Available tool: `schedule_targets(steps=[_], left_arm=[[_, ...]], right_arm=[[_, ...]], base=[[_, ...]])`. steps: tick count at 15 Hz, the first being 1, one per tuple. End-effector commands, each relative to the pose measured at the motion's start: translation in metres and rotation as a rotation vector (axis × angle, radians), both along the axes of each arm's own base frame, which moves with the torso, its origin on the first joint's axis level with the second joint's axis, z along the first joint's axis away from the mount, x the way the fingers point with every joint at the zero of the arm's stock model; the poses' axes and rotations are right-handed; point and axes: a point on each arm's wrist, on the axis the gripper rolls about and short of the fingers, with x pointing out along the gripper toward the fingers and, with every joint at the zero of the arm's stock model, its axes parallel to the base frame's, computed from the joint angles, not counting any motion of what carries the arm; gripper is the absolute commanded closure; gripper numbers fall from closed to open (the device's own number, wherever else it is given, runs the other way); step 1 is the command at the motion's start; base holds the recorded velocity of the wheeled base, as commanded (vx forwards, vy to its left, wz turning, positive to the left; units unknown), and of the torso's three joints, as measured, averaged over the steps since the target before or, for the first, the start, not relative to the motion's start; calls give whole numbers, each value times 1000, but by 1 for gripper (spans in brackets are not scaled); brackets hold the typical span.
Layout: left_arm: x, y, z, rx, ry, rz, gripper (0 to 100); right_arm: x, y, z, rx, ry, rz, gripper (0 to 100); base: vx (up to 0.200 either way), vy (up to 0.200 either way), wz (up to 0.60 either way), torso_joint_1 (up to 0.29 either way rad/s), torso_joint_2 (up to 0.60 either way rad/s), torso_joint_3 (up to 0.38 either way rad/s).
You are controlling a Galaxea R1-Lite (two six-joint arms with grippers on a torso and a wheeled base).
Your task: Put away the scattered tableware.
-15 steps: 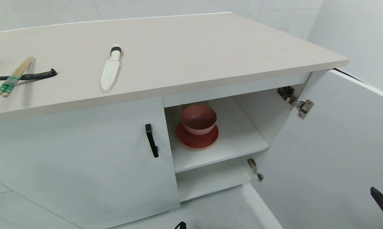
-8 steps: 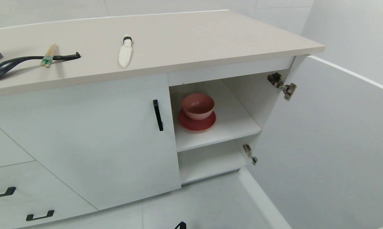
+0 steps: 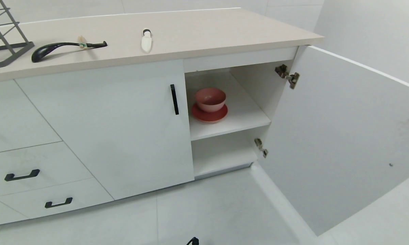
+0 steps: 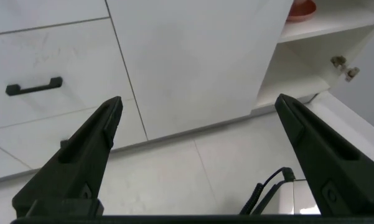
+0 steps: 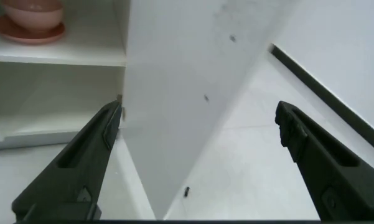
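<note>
Since the earlier frames the head camera has drawn back and swung. The whole scene sits smaller, and two drawers point(image 3: 37, 177) and a wire rack point(image 3: 7, 41) have entered at the left of the frame. The objects themselves lie as before.

Nearest, the left gripper point(image 4: 199, 102) hangs over the floor tiles in front of the drawers, its black fingers spread wide and empty. The right gripper point(image 5: 199, 109) is likewise splayed and empty, beside the edge of the open cabinet door point(image 3: 326, 136).

At frame centre, right of the closed door's black handle point(image 3: 174, 99), a pale pink bowl point(image 3: 210, 99) stands upright on a red plate point(image 3: 209, 115). Both rest on the cabinet's upper shelf point(image 3: 238, 122).

Farther back, on the beige countertop point(image 3: 207, 30), a white sheathed knife point(image 3: 146, 42) with a black band at the handle lies at upper centre. At upper left lies a black ladle point(image 3: 54, 49). Wooden chopsticks point(image 3: 82, 43) with a green band rest across its handle.
</note>
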Motion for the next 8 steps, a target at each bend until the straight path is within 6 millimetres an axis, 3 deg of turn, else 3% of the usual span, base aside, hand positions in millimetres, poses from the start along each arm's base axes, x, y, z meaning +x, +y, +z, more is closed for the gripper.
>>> schedule_targets(steps=[1, 4, 6, 8], left_arm=[[0, 0, 0, 0, 2, 0, 0], [0, 0, 0, -1, 3, 0, 0], [0, 0, 0, -1, 3, 0, 0], [0, 0, 0, -1, 3, 0, 0]], right_arm=[[-15, 0, -14, 13, -44, -28, 0], [-19, 1, -30, 166, 20, -1, 0], [-19, 2, -31, 249, 23, 76, 0], [-19, 2, -31, 275, 33, 86, 0]], base=[[0, 0, 0, 0, 0, 0], [0, 0, 0, 0, 0, 0], [-200, 0, 0, 5, 10, -5], [-200, -200, 0, 10, 2, -2]])
